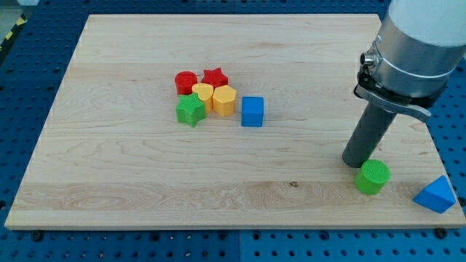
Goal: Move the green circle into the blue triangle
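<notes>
The green circle (373,177) lies near the board's lower right. The blue triangle (436,194) sits to its right at the board's lower right corner, a short gap apart from it. My tip (357,161) rests on the board just to the upper left of the green circle, close to it or touching it. The thick dark rod rises from there to the silver arm at the view's top right.
A cluster sits left of centre: a red circle (186,81), a red star (215,77), a yellow heart (203,94), a yellow hexagon (224,100) and a green star (191,110). A blue cube (252,111) stands just right of it. The wooden board (145,182) ends near the blue triangle.
</notes>
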You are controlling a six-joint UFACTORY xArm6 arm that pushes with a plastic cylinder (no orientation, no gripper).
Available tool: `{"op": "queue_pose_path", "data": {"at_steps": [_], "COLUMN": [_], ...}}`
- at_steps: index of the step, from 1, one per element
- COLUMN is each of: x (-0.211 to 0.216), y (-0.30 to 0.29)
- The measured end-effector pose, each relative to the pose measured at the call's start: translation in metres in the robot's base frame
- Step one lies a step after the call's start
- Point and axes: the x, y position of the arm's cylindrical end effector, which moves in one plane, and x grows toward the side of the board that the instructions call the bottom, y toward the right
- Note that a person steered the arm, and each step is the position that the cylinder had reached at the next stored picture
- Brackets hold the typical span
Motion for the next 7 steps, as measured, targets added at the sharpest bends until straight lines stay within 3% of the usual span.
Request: {"op": "queue_pose_path", "data": {"at_steps": [7], "x": [0.054], "y": [0.005]}}
